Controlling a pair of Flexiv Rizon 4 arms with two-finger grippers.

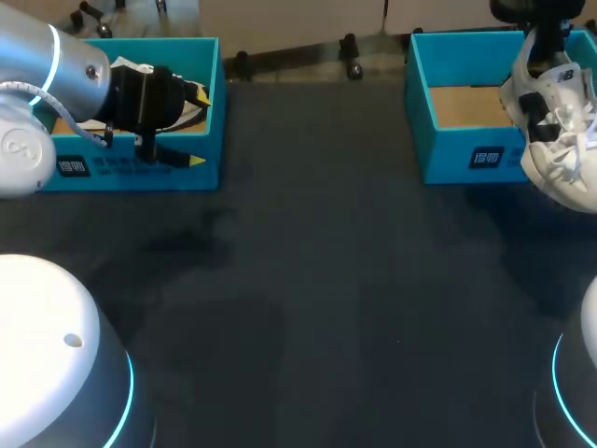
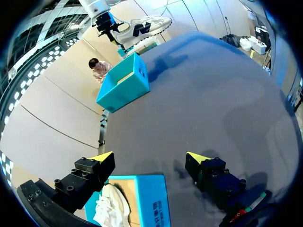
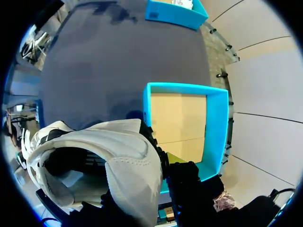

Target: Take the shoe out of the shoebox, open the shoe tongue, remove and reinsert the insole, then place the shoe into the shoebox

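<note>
White mesh shoe point(image 1: 557, 131) hangs clamped at the heel in my right claw point(image 1: 546, 42), beside the rigid teal shoebox point(image 1: 448, 154) with its bare cardboard floor. I'd set it sole-down on the dark matte desk point(image 1: 317, 280). My left claw point(image 2: 150, 157) stands apart over a second box point(image 2: 151, 203)

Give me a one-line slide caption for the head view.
Right end effector holds the white shoe beside the right shoebox; left end effector open over the left shoebox.

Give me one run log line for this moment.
right gripper shut on white shoe, out of right shoebox | left gripper open over left shoebox
</note>
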